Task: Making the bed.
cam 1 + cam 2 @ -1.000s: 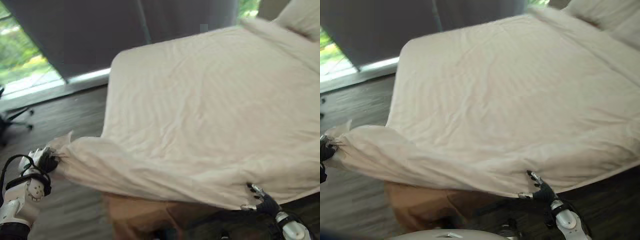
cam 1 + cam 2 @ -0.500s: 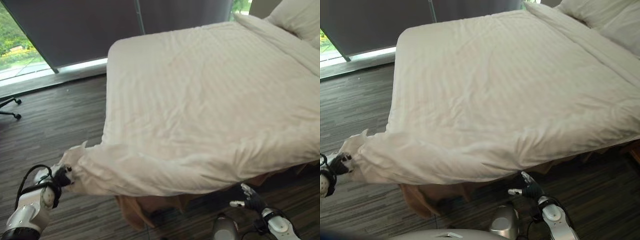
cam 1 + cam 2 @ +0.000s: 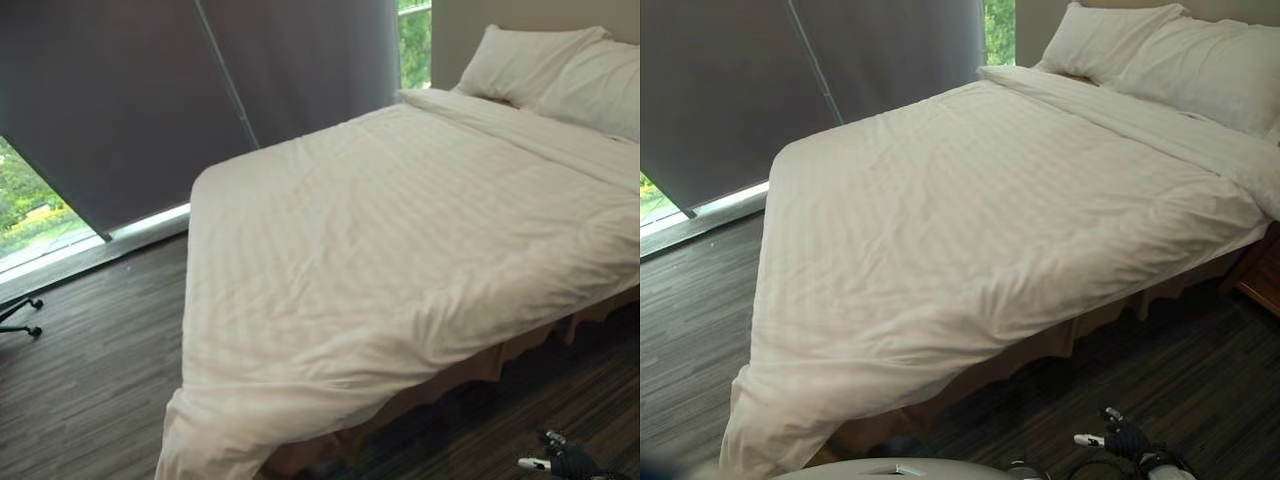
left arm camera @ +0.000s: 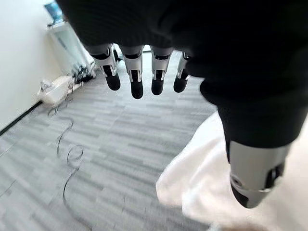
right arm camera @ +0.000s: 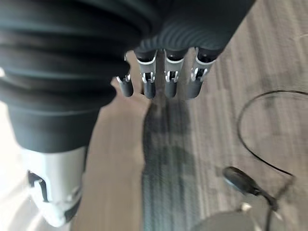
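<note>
A white duvet [image 3: 400,230] lies spread over the bed, smooth apart from light creases. Its near corner [image 3: 195,440] hangs down to the floor at the bed's foot. Two white pillows [image 3: 560,70] rest at the head, far right. My left hand [image 4: 136,82] is open above the grey floor, fingers straight, thumb apart, holding nothing. The hanging duvet corner [image 4: 197,183] lies just beyond it. My right hand [image 3: 565,464] hovers low over the floor by the bed's near side. It is open too, with its straight fingers [image 5: 171,77] empty.
A brown bed skirt [image 3: 470,370] shows under the duvet's near edge. Dark blinds [image 3: 150,100] cover the window behind the bed. An office chair's base [image 3: 20,315] stands at far left. A wooden bedside unit [image 3: 1255,280] sits at the right edge.
My left hand has let go of the duvet corner, which has dropped to hang at the bed's foot. The camera has lifted toward the pillows. My right hand sits lower in view.
</note>
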